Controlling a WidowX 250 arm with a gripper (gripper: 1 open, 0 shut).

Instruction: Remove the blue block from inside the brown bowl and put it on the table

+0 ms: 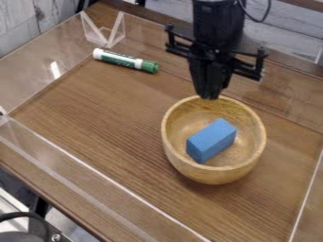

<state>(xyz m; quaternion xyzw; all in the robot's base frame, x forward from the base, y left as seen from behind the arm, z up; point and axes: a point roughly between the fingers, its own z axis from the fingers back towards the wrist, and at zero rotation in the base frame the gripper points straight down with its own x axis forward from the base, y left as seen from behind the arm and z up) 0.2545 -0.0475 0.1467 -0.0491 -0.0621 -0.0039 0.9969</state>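
The blue block lies on its side in the hollow of the brown bowl, slanting from lower left to upper right. The bowl stands on the wood-grain table at the right. My gripper hangs pointing straight down above the bowl's far rim, well clear of the block. Its dark fingers taper close together and nothing is between them. I cannot make out how wide the gap is.
A green-and-white marker lies at the back left, next to a clear plastic stand. Low clear walls edge the table on the left and front. The black arm rises out of the top of the view.
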